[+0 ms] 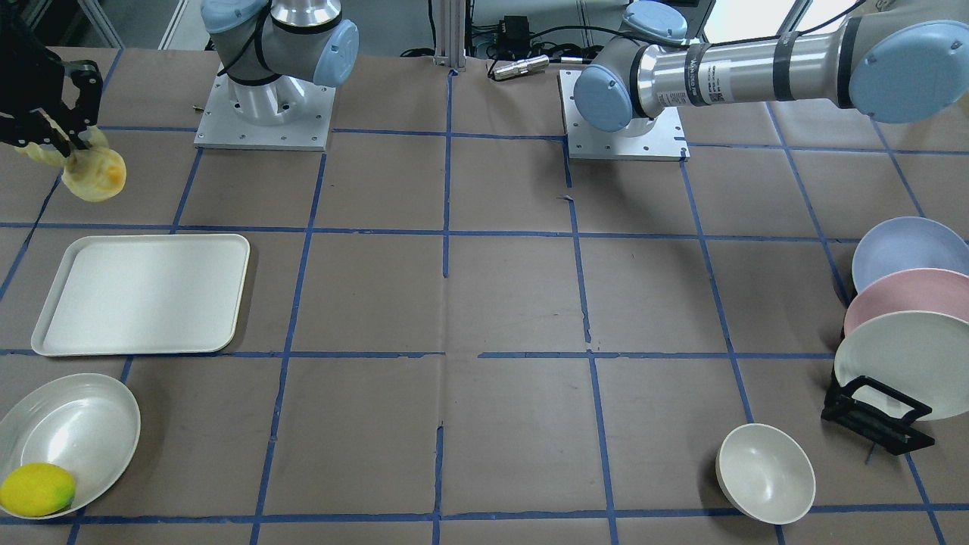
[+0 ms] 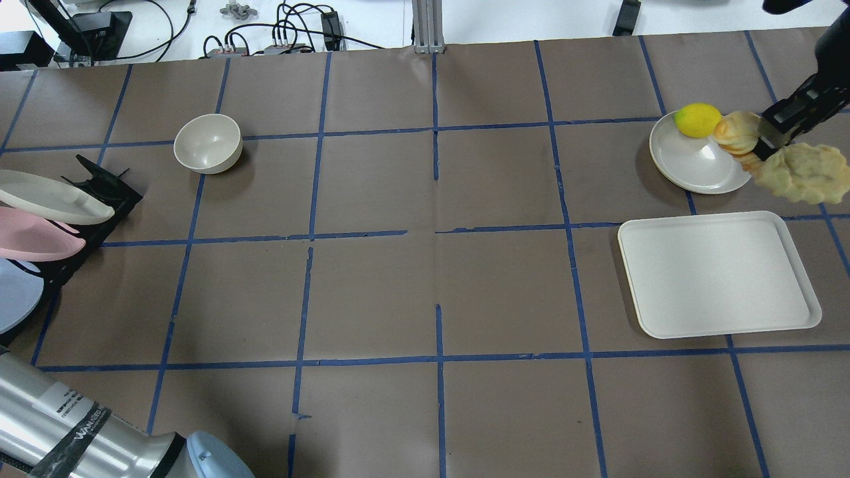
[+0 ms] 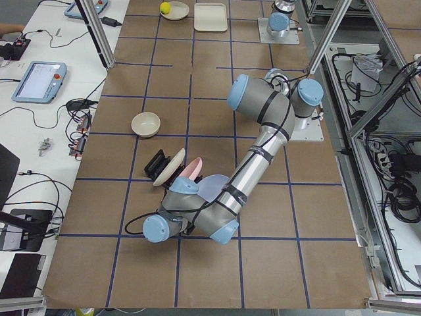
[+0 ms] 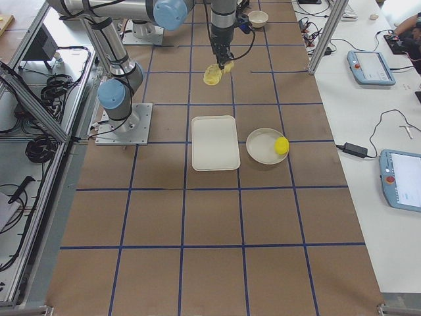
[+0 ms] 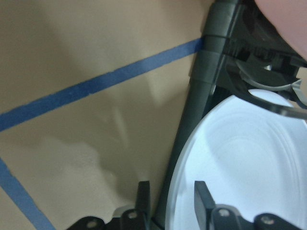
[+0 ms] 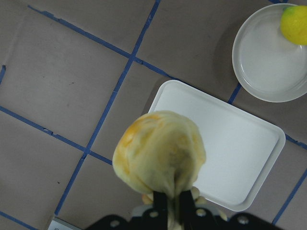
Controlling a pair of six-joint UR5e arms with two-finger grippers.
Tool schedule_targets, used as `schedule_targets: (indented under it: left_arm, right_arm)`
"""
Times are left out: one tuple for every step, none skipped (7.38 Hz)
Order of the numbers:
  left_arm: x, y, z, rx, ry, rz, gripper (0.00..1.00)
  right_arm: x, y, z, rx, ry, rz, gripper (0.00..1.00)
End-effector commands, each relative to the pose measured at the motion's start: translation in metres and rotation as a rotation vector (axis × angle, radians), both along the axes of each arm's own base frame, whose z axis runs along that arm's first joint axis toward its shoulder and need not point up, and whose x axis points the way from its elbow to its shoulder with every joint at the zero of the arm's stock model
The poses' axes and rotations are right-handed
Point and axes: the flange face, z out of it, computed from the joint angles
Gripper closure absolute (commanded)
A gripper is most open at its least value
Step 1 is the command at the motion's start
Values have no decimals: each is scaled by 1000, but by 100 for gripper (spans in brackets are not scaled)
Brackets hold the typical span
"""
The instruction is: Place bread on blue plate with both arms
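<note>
Overhead exterior view, far right edge: the right gripper (image 2: 764, 143) is clamped on the bread (image 2: 790, 162) and holds it up off the table. The middle of the loaf is pinched between the black fingers and the rest hangs out past them on both sides. From the right wrist camera the loaf points straight at the lens, with its orange-browned end at the upper left. Below it lie the white tray (image 6: 225, 143) and the brown paper table (image 6: 57, 86).

The blue plate (image 1: 905, 246) is at the other end of the table, at the right edge of the front-facing view. It stands on edge in a black rack (image 1: 870, 420), farthest back of three. The pink plate (image 1: 908, 291) is next and the off-white plate (image 1: 901, 359) is at the front.

The left wrist camera shows the left gripper (image 5: 171, 187) low at the bottom of its frame. Its two fingers (image 5: 143, 194) are apart, one on either side of the blue plate's rim. I can't tell if either finger touches the plate.

In the lower left of the front-facing view a shallow white dish (image 1: 76, 431) holds a yellow-green fruit (image 1: 36, 488) against its rim. A small cream bowl (image 1: 764, 473) sits at the lower right, near the rack.
</note>
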Motion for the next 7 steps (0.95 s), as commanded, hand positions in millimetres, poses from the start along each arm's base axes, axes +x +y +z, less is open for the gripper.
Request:
schedule_targets:
  left_arm:
    - [0,3,-1,19,7,-6,76]
    - [0,3,1,18,6,-6,80]
    - [0,8,4,55,-4,-23,94]
    - [1,9,3,71,-10,-30,95]
    - [1,9,4,69,-9,-34,95]
    - [1,9,11,64,-12,-36,95]
    - [-1,10,21,60,-19,-38,95]
  right_arm:
    - [6,1,-1,7,3,-3,84]
    - [7,1,0,8,-1,-3,87]
    - [7,1,-1,10,-1,-3,91]
    - [7,1,-1,9,-1,-3,91]
    - [8,3,2,6,2,-6,90]
    - [9,5,4,1,3,-4,88]
    - [10,5,6,-2,2,-4,88]
